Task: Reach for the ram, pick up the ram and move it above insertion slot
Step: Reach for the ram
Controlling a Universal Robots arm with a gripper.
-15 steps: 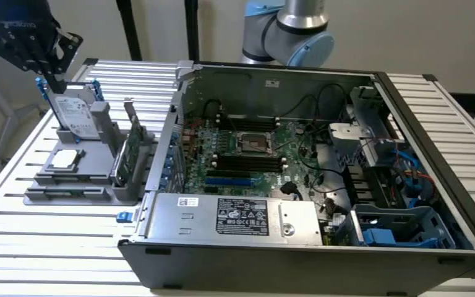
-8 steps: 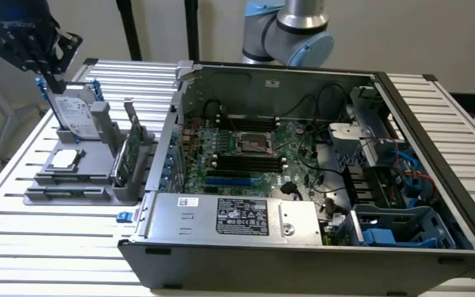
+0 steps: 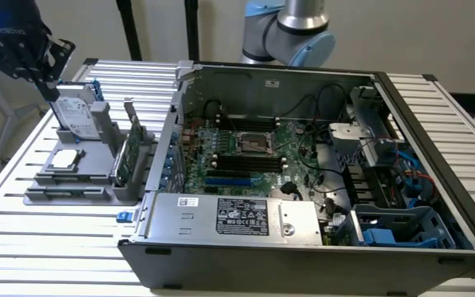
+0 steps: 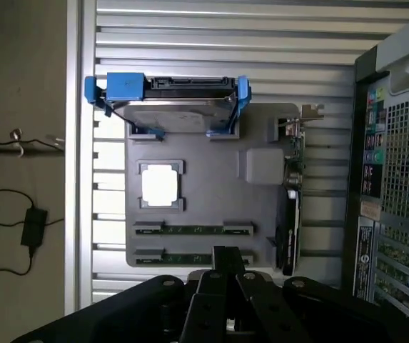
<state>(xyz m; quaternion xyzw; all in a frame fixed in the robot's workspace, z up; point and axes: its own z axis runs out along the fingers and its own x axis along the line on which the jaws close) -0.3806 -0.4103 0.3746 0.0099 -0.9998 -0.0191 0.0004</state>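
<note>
Ram [image 4: 183,256] on edge in gray holder [image 4: 211,196], apart from gripper [image 4: 227,259] overhead

The ram [image 4: 190,229], a thin green stick, sits on edge in a slot of the grey holder [image 4: 211,200], with a second stick [image 4: 165,257] just beside it.

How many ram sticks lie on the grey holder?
2. The first stick lies in the slot next to the processor; the second stick lies beside it, at the edge of the holder. None seems hidden.
</note>
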